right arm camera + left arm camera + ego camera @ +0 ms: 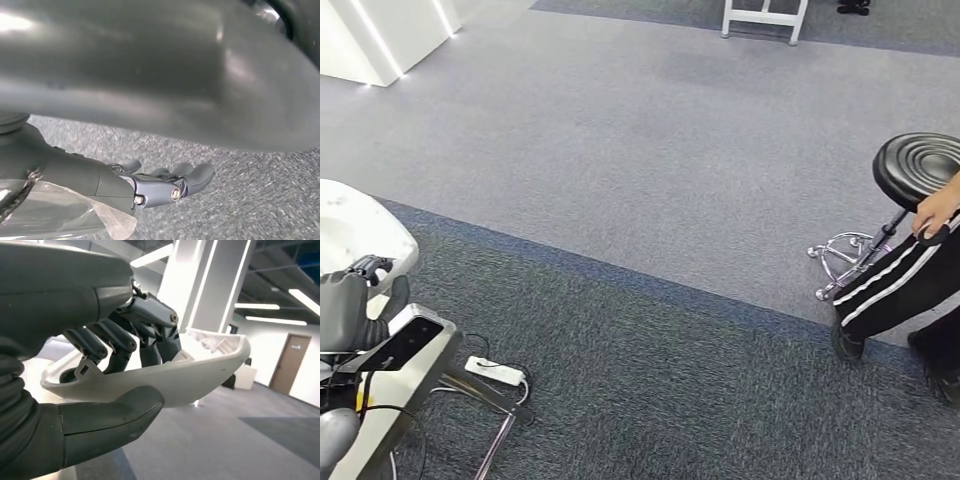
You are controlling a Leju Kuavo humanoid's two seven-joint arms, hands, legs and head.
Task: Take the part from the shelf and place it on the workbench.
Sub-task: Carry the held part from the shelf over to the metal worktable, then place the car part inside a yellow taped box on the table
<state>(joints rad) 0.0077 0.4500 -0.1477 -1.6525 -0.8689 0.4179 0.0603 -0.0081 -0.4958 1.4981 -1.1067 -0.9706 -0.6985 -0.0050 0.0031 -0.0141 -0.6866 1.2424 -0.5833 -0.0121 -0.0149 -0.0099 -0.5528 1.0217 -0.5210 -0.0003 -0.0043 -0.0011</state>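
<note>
The part (354,225) is a white, curved, moulded plastic shell at the far left edge of the head view. My left hand (350,300) grips it from below. In the left wrist view the dark fingers (113,340) curl over the part's (200,372) rim into its hollow side, and the thumb (113,412) lies under it. The part is held up in the air, well above the carpet. My right hand (158,182) hangs over the grey carpet with its fingers stretched out and nothing in them.
A person in black trousers with white stripes (897,290) stands at the right, one hand on a black round stool (916,165). A white power strip (495,372) with cables lies on the dark carpet at lower left. White frame legs (764,18) stand far ahead.
</note>
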